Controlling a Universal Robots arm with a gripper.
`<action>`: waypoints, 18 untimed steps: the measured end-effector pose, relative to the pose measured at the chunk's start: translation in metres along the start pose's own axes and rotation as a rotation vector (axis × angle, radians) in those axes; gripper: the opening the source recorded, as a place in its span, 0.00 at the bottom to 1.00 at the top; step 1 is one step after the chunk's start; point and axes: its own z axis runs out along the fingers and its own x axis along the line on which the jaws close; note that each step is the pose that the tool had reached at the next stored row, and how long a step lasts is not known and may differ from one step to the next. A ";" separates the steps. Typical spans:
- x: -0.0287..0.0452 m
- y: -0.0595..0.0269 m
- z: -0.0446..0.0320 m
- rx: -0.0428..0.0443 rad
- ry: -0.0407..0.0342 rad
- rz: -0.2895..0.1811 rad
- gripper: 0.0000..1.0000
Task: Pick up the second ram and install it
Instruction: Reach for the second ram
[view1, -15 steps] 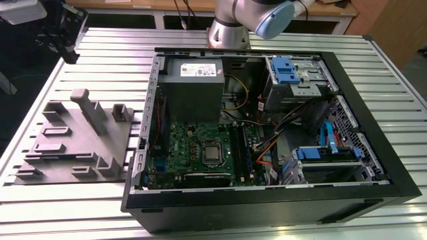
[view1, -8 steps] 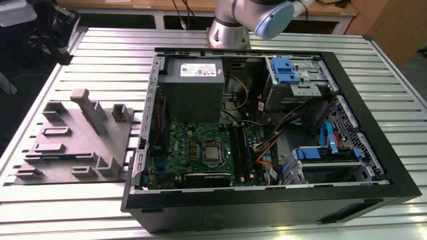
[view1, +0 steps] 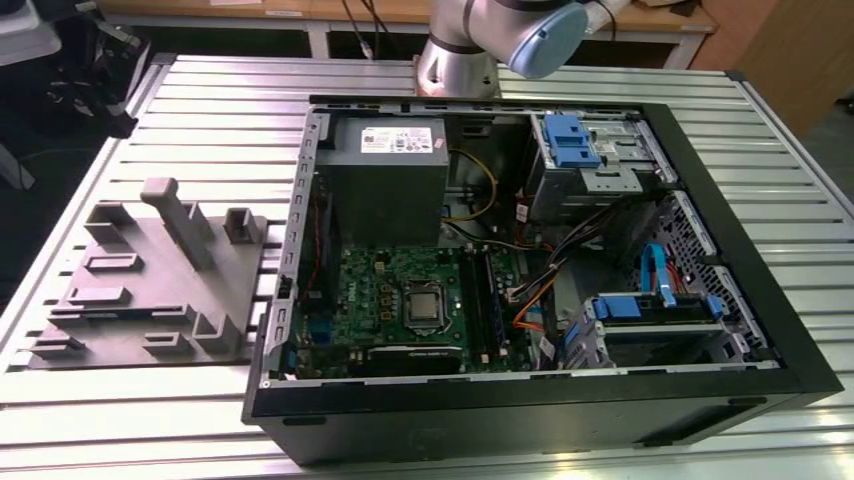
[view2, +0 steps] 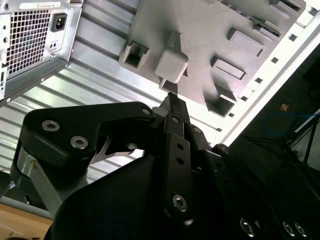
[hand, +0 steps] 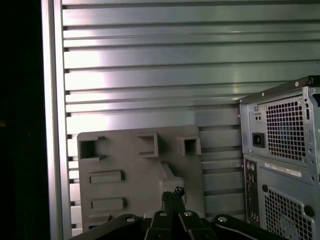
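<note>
Second wrist view has my gripper (view2: 170, 99) pinched closed over the grey fixture (view2: 200, 25) on the ribbed aluminium table (view2: 100, 35), PC case (view2: 30, 45) alongside.

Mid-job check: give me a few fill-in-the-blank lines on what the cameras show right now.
1. The moulded fixture is ____ in colour.
2. It sits on the exterior view's ____ of the computer case.
3. In the first wrist view the pincer hangs above the ____.
Missing words: grey; left; fixture.
</note>
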 end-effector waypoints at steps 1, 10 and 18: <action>0.0007 -0.0011 0.0009 0.0000 -0.0001 0.000 0.10; 0.0058 -0.0170 0.0091 0.0001 0.0000 0.000 0.10; 0.0095 -0.0363 0.0165 0.0000 -0.0001 0.000 0.10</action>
